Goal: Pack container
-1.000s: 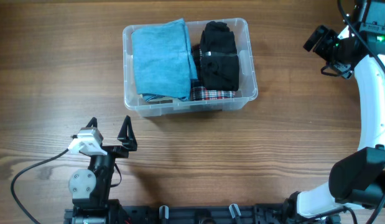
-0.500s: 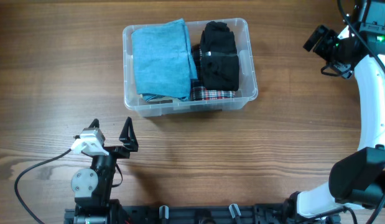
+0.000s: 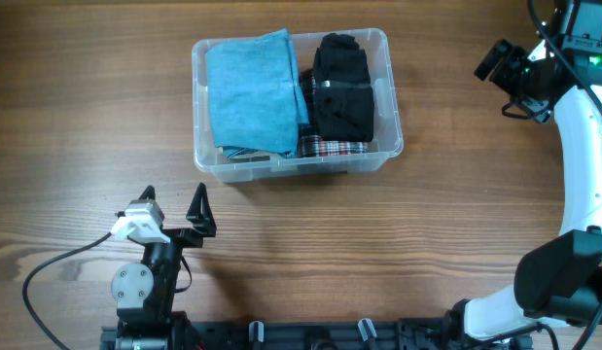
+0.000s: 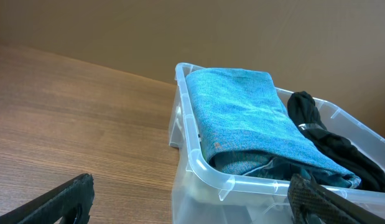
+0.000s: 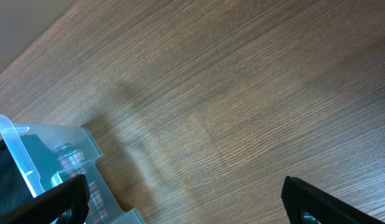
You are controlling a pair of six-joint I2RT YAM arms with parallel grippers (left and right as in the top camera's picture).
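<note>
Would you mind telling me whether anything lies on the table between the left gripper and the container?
Nothing visible does; only wooden table lies between the open left gripper and the container.

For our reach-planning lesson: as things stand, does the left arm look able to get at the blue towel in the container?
Probably yes. The left fingers stand open, only bare table lies between them and the lidless container, and the blue towel lies uncovered on top.
</note>
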